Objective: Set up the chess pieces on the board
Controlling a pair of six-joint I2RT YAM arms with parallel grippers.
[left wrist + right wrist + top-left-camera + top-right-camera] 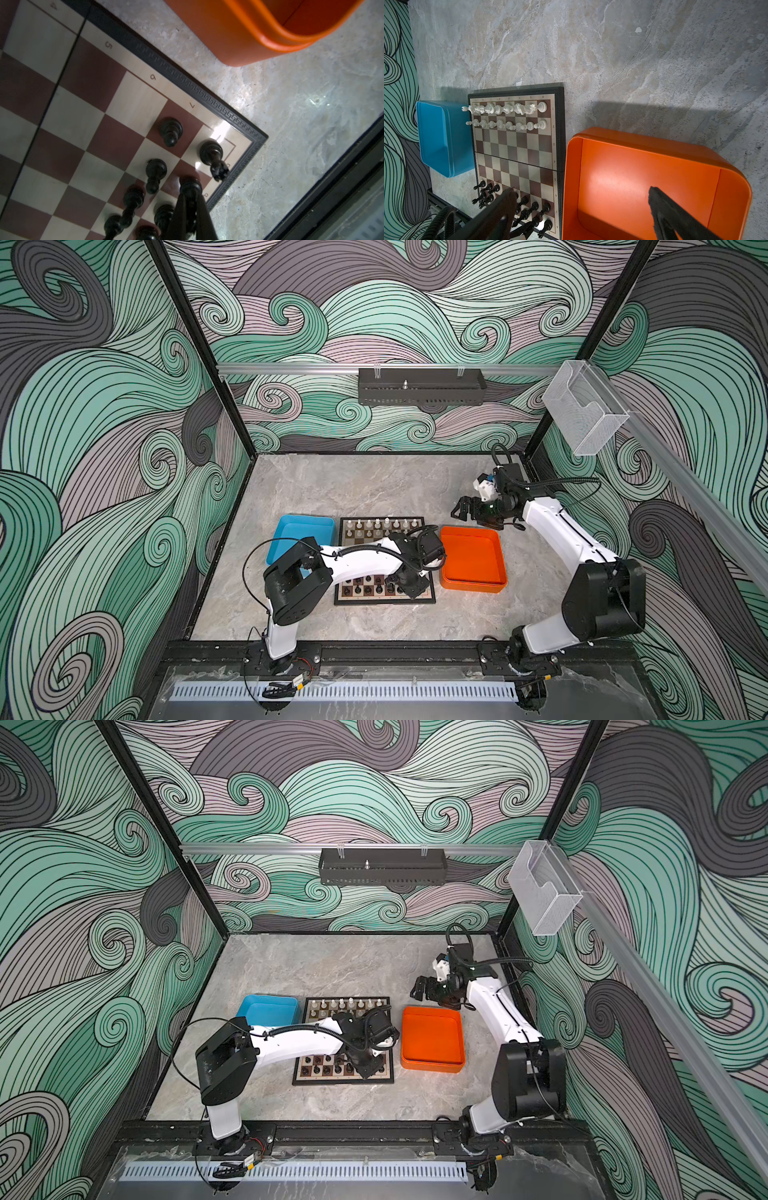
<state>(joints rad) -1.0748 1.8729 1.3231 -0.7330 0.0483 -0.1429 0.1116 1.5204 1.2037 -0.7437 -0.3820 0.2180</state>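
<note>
The board [384,600] [345,1080] lies mid-table. White chess pieces [382,524] [506,109] fill its two far rows. Black chess pieces [365,587] [533,205] stand along the near rows. My left gripper [413,591] [365,1069] [190,194] hangs over the near right corner. It is shut on a black piece [190,185], whose base is at a dark square beside the corner rook [211,153]. Whether that base touches the board I cannot tell. My right gripper [459,510] [419,988] [580,195] is open and holds nothing, in the air behind the orange tray.
An orange tray [471,587] [432,1067] [654,137] sits against the board's right side and shows nothing inside. A blue tray [303,526] [270,1009] [440,137] sits at the board's far left. The left arm stretches across the board's middle.
</note>
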